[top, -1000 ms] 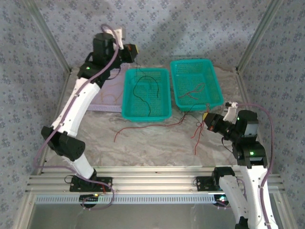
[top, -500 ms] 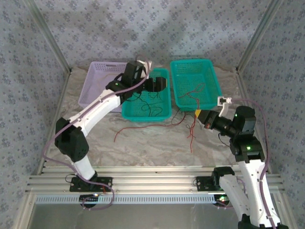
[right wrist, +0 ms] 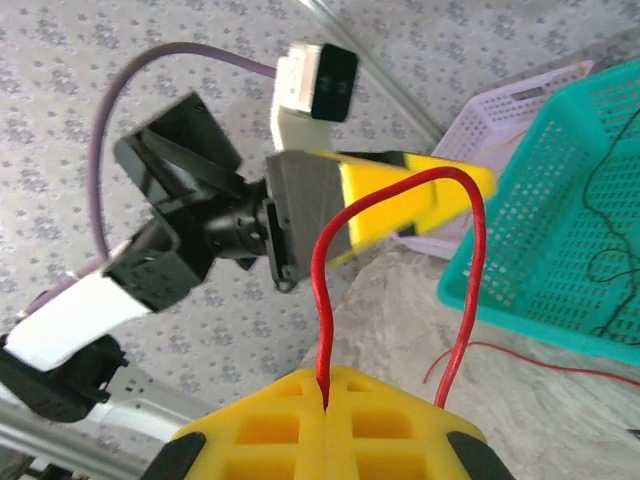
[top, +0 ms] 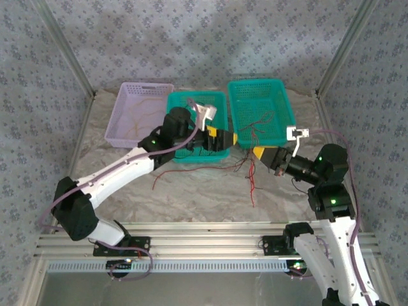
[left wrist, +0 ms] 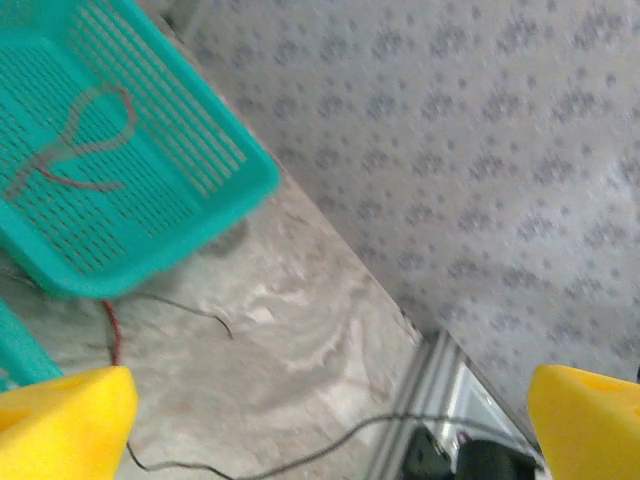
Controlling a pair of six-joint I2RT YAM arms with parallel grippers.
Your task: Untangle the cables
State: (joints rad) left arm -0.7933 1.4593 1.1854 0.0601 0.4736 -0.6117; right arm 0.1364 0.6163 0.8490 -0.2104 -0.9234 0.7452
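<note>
A red cable [right wrist: 319, 290] is pinched by the right gripper [right wrist: 325, 388] (jaws closed tight); the left gripper [top: 222, 138] is spread wide.

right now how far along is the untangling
Done: pale wires in purple basket, black wire in middle teal basket, red wire in right teal basket. In hand: right gripper shut on second red wire. Left: loose wires on the table.
</note>
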